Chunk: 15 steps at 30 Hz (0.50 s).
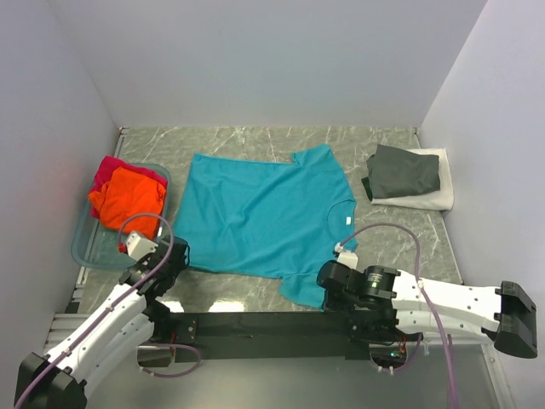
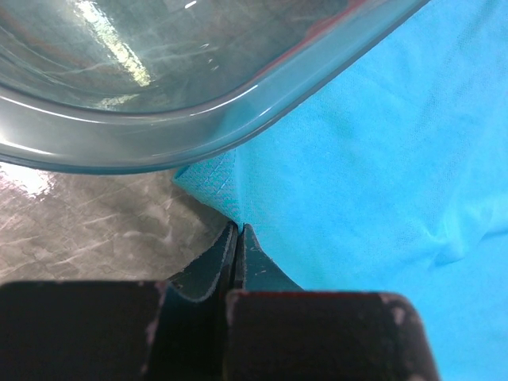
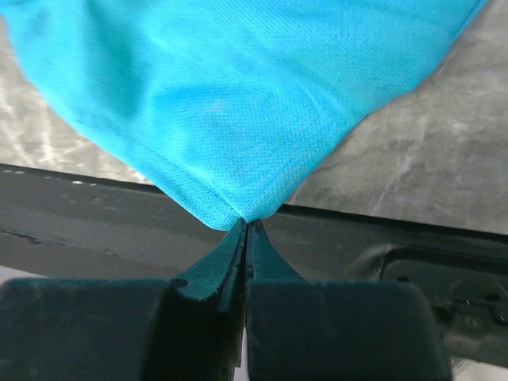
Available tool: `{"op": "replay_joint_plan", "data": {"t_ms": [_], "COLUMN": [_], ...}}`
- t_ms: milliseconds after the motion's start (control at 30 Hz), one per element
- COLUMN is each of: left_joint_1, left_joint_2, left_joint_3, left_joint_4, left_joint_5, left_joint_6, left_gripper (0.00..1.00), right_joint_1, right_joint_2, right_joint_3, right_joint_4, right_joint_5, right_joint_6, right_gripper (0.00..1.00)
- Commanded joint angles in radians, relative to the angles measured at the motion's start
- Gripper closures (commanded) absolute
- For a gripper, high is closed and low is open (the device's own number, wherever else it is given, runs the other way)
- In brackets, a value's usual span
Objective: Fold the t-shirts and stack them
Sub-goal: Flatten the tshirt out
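Teal t-shirt [image 1: 255, 213] pinched along its near edge, left claw [image 2: 239, 238] and right claw [image 3: 248, 228] both clamped on cloth. Lift together, evenly, keeping it taut for a clean fold.

we see a grey marbled table [image 1: 255, 141] carrying a teal t-shirt [image 1: 255, 213] spread flat mid-table, a clear tub [image 1: 78, 243] at left, a folded white t-shirt [image 1: 434, 199] at right

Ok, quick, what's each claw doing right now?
Left claw: closed, pinching the teal shirt at its edge.
Right claw: closed, pinching a corner of the teal shirt.
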<state>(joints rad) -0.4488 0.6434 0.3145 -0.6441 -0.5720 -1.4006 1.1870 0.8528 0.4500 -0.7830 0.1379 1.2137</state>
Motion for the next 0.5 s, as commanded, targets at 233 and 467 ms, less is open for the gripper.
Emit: {"op": "replay_joint_plan", "data": {"t_ms": [233, 467], "left_joint_1": [-0.002, -0.002], "left_joint_2": [0.013, -0.034], "left_joint_3": [0.024, 0.034], "left_joint_4": [0.031, 0.014], "left_joint_5": [0.023, 0.096], "left_joint_6": [0.06, 0.097], "left_gripper": [0.99, 0.99], "right_joint_1": [0.002, 0.068], "right_joint_2": [-0.057, -0.087], "right_joint_3": [0.141, 0.229], "right_joint_4": [-0.177, -0.309], "right_joint_5": [0.077, 0.046], "right_joint_6": [-0.017, 0.007], "right_gripper": [1.0, 1.0]}}
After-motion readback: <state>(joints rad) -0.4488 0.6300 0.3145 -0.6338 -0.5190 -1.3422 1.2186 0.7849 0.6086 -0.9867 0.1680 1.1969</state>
